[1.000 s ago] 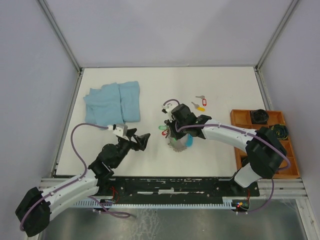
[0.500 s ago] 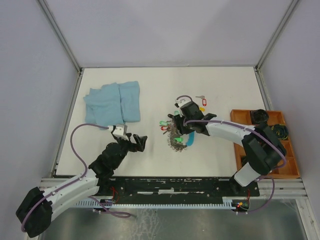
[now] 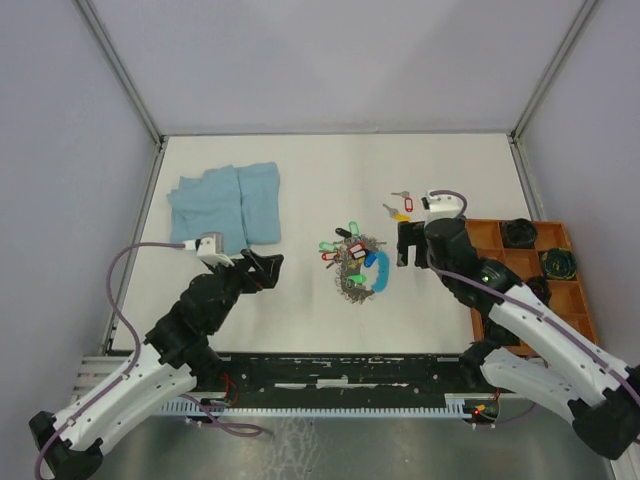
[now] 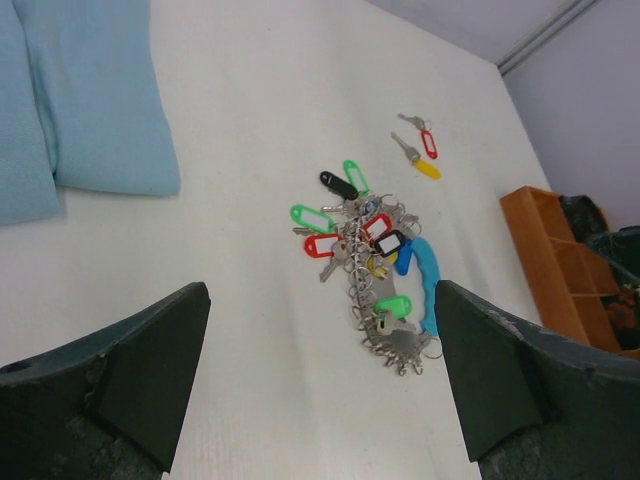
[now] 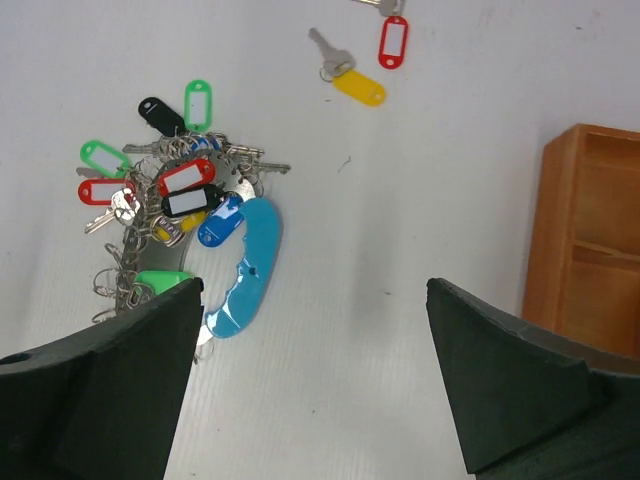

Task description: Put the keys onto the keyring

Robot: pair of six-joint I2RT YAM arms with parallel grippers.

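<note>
Keys (image 3: 345,250) bunched on keyring (image 3: 352,278), lying mid bench (image 3: 450,170). Right gripper (image 3: 409,243) just let go, backed off, jaws spread, empty. Left gripper (image 3: 262,267) likewise spread, empty. Yellow-tag key (image 5: 355,85) and red-tag key (image 5: 392,40) lie apart, seemingly unthreaded.

Framed by left gripper (image 4: 320,295), jaws spread wide, on white tabletop (image 4: 250,110): tangled bunch of silver keys with coloured plastic tags (image 4: 360,245), blue handle (image 4: 425,285) touching.
</note>
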